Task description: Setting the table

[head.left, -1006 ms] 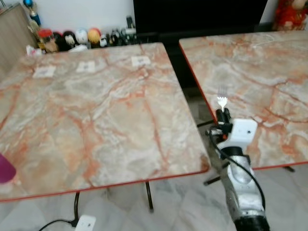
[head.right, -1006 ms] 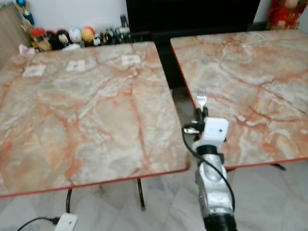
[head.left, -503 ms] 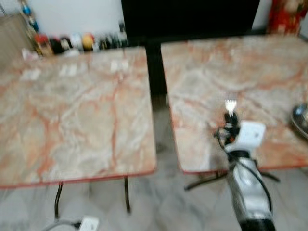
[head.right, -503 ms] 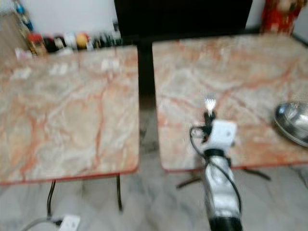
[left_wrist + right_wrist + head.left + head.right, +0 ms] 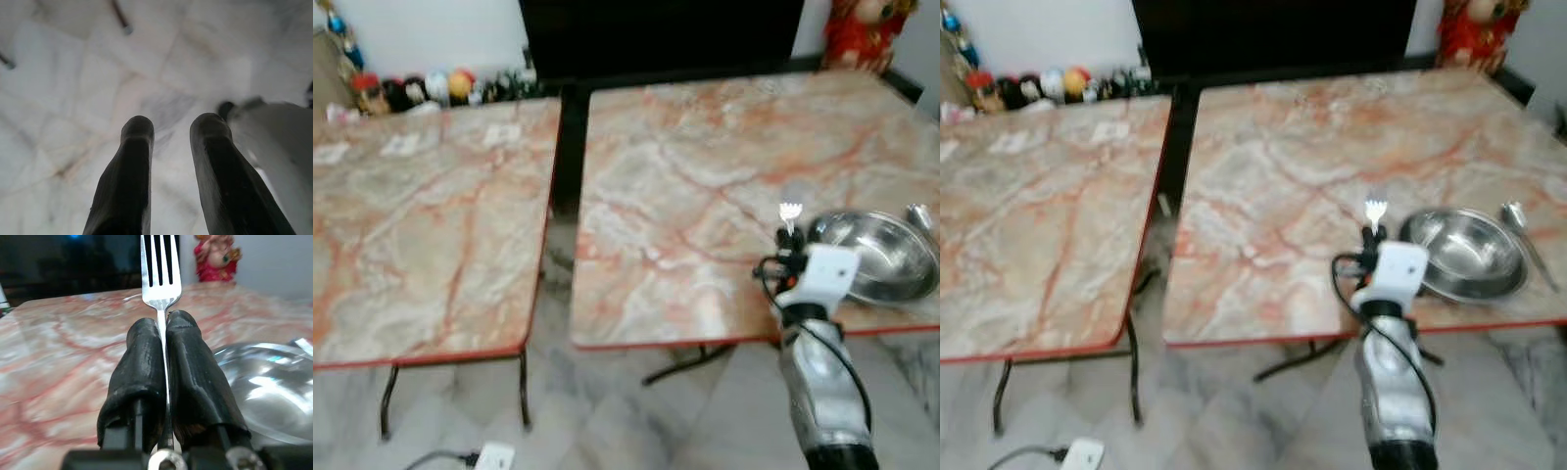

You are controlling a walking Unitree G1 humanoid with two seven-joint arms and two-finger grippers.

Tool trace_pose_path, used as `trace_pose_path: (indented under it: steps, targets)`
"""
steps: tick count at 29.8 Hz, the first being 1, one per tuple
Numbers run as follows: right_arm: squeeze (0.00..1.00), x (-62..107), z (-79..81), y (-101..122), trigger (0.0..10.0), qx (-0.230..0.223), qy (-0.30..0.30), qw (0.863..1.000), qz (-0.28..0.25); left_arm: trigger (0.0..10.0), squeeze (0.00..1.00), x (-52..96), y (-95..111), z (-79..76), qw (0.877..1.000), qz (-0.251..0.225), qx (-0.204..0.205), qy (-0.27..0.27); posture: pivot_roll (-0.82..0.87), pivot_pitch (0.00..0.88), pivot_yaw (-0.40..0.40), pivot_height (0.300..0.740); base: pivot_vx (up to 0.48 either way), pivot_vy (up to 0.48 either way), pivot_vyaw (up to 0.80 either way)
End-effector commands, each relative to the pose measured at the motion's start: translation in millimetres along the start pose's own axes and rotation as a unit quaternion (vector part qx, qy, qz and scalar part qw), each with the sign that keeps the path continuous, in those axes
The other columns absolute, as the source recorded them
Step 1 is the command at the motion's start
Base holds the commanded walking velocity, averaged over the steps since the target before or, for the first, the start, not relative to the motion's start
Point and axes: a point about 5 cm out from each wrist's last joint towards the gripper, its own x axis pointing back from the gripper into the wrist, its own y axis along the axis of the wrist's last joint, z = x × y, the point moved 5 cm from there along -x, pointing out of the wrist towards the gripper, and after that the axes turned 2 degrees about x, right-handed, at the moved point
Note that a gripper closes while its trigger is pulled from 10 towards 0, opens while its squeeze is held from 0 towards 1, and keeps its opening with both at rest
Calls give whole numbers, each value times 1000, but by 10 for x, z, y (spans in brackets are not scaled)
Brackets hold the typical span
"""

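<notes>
**Fork gripped level at the near edge of the right-hand table**

While the right gripper (image 5: pixel 164 362) pinches the silver metal fork (image 5: pixel 160 271) between its two black fingers, the tines point forward, clear of the fingertips. Right wrist view: both fingers pressed tight on the thin neck of the fork, one to each side, no gap. Behind them the orange-veined marble table top (image 5: pixel 58 347), the rim of a shiny round steel bowl (image 5: pixel 266 382), and a red and gold figurine (image 5: pixel 215 257) at the far edge.

Head views give the layout the wrist camera cannot. Two square marble tables with red edging stand side by side, a dark gap between them. The silver right arm reaches up from below; its gripper (image 5: pixel 1374 235) sits above the near edge of the right-hand table (image 5: pixel 1273 186), fork (image 5: pixel 1375 210) about level, just left of the steel bowl (image 5: pixel 1464 253). A metal spoon (image 5: pixel 1523 235) lies on the table right of the bowl, close to its rim; whether it touches, I cannot tell. On the left-hand table (image 5: pixel 421 225), three small white cards (image 5: pixel 401 145) lie near the far edge. A row of small coloured figures (image 5: pixel 421 88) lines the wall behind it. The white left gripper with its cable (image 5: pixel 489 456) is held above the pale tiled floor.

Left wrist view: left gripper (image 5: pixel 171 127) hangs over the pale marble floor tiles (image 5: pixel 73 73), fingers parted, nothing between them. Two dark table feet show at the frame edge.
</notes>
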Motion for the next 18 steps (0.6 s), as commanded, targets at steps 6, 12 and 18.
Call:
trace_pose_path:
  steps: [6, 12, 18]
  targets:
    - [0, 15, 94, 5, 10000, -6, 11, 1000, 1, 10000, 0, 18, -83, 69, 1000, 12, 1, 7, -142, 25, 62, 740, 0, -444, 0]
    - [0, 10, 79, -2, 10000, -5, 7, 1000, 3, 10000, 0, 18, -85, 64, 1000, 12, 3, 7, -141, 26, 59, 740, 0, -444, 0]
    - [0, -2, 27, -1, 10000, -1, 1, 1000, 4, 10000, 0, 18, -88, 61, 1000, 13, 5, 7, -143, 28, 58, 740, 0, -441, 0]
